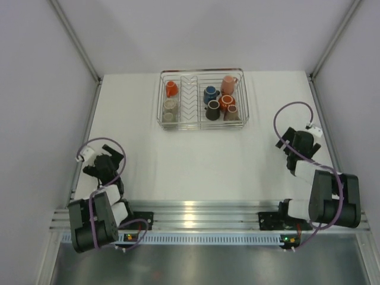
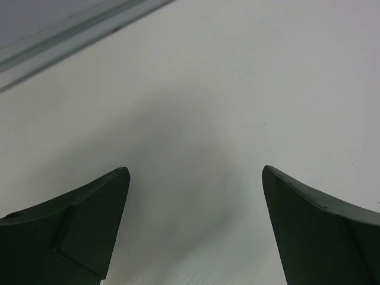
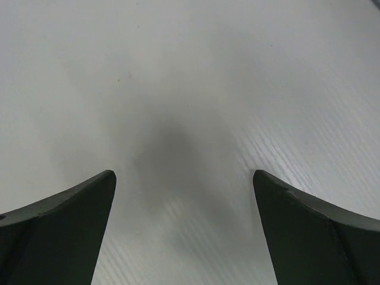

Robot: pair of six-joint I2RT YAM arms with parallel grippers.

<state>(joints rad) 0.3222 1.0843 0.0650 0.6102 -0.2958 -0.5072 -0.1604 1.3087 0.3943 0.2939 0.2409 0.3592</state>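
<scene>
A wire dish rack (image 1: 203, 123) stands at the far middle of the white table. It holds several mugs: an orange one (image 1: 171, 89) and a beige one (image 1: 170, 107) on its left side, and a blue one (image 1: 210, 94), a pink one (image 1: 228, 85), a dark one (image 1: 213, 109) and two more on its right. My left gripper (image 1: 102, 161) hangs open over bare table at the near left, nothing between its fingers (image 2: 89, 219). My right gripper (image 1: 292, 142) is open too, low over bare table at the near right, and its fingers (image 3: 309, 225) hold nothing.
Grey walls close in the table on the left, right and back. An aluminium rail (image 1: 202, 208) runs along the near edge between the arm bases. A wall edge strip (image 2: 71, 35) shows in the left wrist view.
</scene>
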